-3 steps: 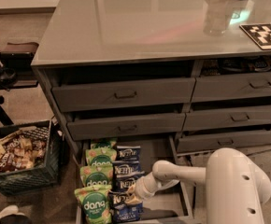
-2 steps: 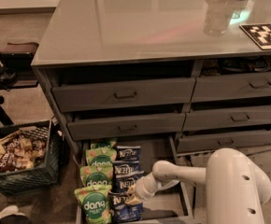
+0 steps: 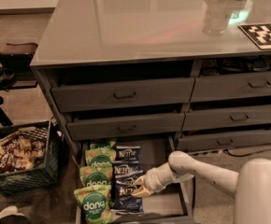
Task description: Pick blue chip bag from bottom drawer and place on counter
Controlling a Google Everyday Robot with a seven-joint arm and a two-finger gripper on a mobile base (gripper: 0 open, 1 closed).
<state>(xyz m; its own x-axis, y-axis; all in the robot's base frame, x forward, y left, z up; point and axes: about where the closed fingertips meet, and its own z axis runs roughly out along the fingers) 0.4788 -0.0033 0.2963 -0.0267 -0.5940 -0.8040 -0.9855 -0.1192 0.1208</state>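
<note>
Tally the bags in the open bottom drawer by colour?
green "dang" snack bags: 4 (rearmost partly hidden)
dark blue chip bags: 4
Total: 8
The gripper is at the blue column in the long dark grey metal bottom drawer.

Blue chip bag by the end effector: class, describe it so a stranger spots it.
Below the grey counter, the bottom drawer stands open. Blue chip bags run back beside green bags; yours is the frontmost bag, with the end effector at its edge.

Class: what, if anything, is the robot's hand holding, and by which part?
It cannot be told. The hand is down in the bottom drawer, at the right edge of a blue chip bag, but no clear grip shows.
</note>
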